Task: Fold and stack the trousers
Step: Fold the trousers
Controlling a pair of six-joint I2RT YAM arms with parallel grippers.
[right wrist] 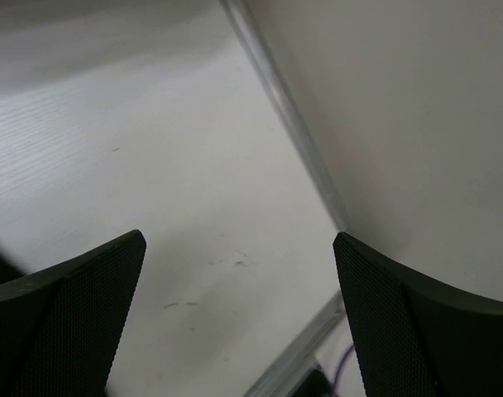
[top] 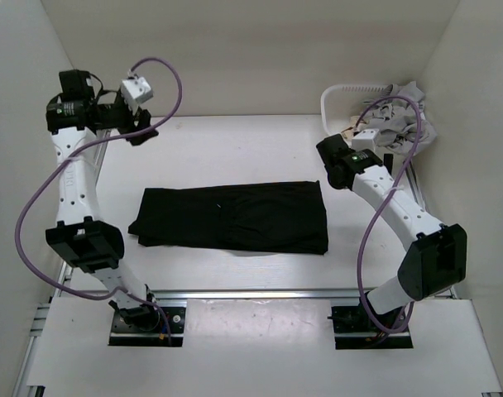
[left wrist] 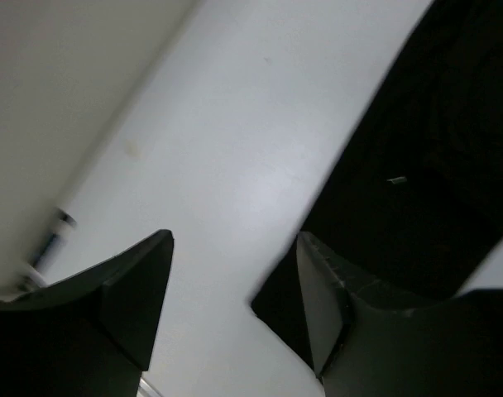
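Far right, plastic basket (top: 351, 86) holds crumpled pale garments (top: 405, 103); matte black trousers (top: 235, 217) folded flat, rectangular, on desk (top: 235, 149); left claw (left wrist: 235, 244), right claw (right wrist: 239, 240) spread.

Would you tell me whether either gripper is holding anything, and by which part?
Nothing is held: the left gripper and right gripper both stand open and empty, and the folded trousers lie on the table apart from both.

The white table (top: 218, 149) carries 1 pair of black trousers (top: 235, 217), laid flat as a folded rectangle at its centre with the long axis running 9 to 3 o'clock, and 1 white basket (top: 355, 83) in the 1 o'clock corner.
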